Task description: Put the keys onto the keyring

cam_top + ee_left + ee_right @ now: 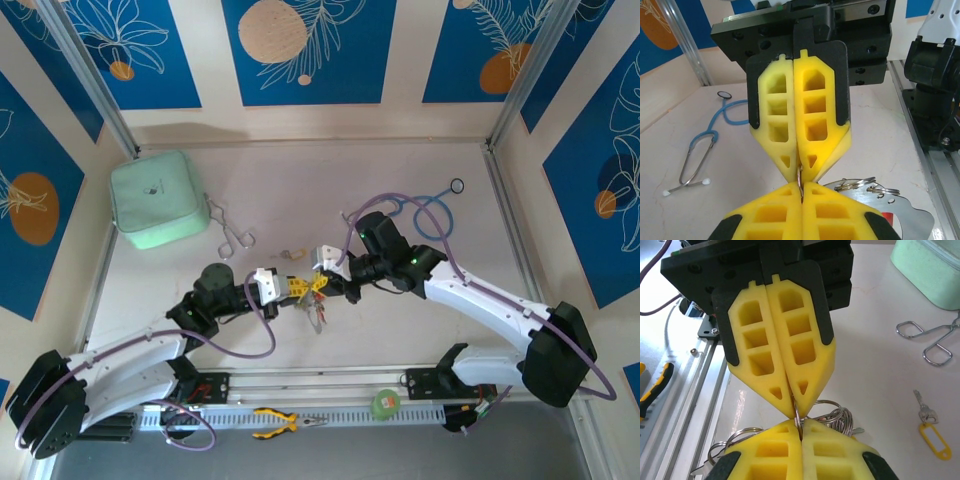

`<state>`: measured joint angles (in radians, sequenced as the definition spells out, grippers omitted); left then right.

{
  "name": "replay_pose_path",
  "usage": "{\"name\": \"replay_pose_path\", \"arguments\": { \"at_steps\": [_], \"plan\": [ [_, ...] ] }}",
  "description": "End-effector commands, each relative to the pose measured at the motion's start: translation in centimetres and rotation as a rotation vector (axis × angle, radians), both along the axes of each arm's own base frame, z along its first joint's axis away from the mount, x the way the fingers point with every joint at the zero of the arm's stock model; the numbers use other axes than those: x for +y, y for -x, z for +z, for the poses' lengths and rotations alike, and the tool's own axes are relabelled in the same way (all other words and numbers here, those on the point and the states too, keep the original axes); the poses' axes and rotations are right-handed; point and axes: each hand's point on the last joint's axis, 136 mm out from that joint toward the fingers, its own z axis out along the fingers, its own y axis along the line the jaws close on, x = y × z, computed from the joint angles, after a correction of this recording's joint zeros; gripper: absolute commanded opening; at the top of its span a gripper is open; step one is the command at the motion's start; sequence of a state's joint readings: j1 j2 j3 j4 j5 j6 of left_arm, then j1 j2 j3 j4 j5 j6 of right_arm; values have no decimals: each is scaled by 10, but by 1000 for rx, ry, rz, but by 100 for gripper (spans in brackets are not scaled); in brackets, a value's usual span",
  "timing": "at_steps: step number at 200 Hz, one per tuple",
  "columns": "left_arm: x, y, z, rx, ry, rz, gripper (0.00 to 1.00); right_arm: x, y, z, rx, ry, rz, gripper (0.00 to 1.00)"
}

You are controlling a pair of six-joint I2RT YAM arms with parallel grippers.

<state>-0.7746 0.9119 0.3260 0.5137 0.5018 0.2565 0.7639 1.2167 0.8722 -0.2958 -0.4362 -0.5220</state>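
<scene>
Over the worktop (300, 190), my left end effector (794, 407) and right end effector (799, 172) meet tip to tip. Both are clamped on the keyring (797, 416) at its bare wire, which I judge light, stiff and slippery. The keys (318, 318) dangle below.

Taking the spot where the arms meet, mid-table (300, 180), as the clock's centre in the overhead view: the left gripper (298, 288) comes in from 9 o'clock and the right gripper (322, 280) from 3, tip to tip, both pinching the keyring (797, 415) between them. A pouch (158, 200) sits far out at 10, with forceps (232, 237) just beside it (on its inner side). A loose key (924, 411) lies near at 11. A stethoscope (430, 215) lies at 2. Pliers (285, 422) at 6 and a roll (385, 403) at 5 rest on the near rail (340, 415).
</scene>
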Motion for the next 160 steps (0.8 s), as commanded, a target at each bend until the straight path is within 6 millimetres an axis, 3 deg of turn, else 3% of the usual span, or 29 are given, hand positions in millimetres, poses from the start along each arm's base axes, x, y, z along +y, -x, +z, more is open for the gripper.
{"name": "replay_pose_path", "arguments": {
  "at_steps": [1, 16, 52, 128, 160],
  "plan": [
    [0, -1, 9, -24, -18, 8, 26, 0, -4, 1, -63, 68, -8, 0],
    [4, -2, 5, -16, -64, 24, 30, -5, -6, -8, -112, 172, -6, 0],
    [7, -2, 2, -11, -129, 28, 28, -9, -8, -18, -189, 343, 21, 0],
    [7, -2, -6, -2, -166, 21, 28, 8, 2, 5, -176, 280, 62, 0],
    [5, -4, 0, -14, -138, 25, 26, 13, 6, 11, -168, 244, 72, 0]
  ]
}}
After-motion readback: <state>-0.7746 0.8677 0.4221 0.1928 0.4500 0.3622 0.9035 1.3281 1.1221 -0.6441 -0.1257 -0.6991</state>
